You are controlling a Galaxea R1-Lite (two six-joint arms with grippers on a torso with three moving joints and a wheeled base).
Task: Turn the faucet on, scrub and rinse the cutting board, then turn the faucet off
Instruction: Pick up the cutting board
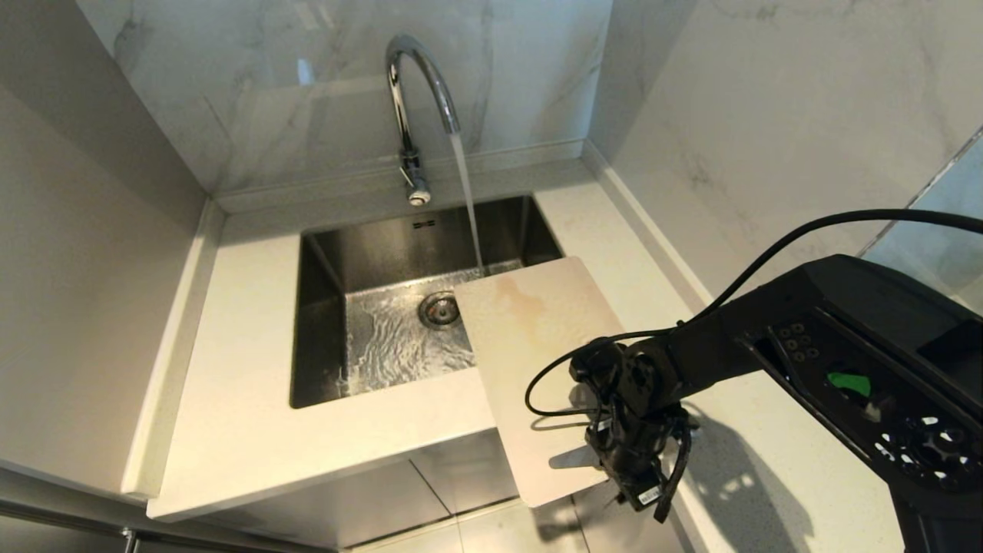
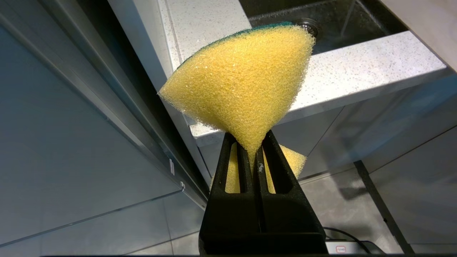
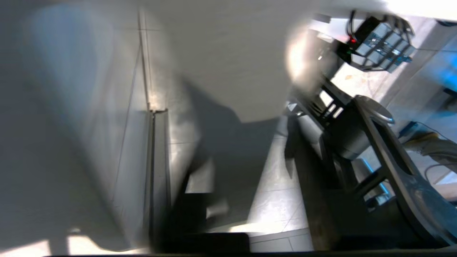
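One chrome faucet [image 1: 418, 100] is running. One porous yellow sponge [image 2: 242, 89] is pinched between left fingers [image 2: 246, 160]. One smooth cream board [image 1: 530, 346] lies at the right gripper [image 1: 641, 468]; its finger state cannot be told.

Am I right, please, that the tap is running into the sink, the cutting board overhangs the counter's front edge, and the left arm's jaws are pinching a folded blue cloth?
Not quite. The left gripper is shut on a yellow sponge with a green backing, not a blue cloth, as the left wrist view shows. The rest holds: the tap runs into the sink, and the cutting board overhangs the counter.
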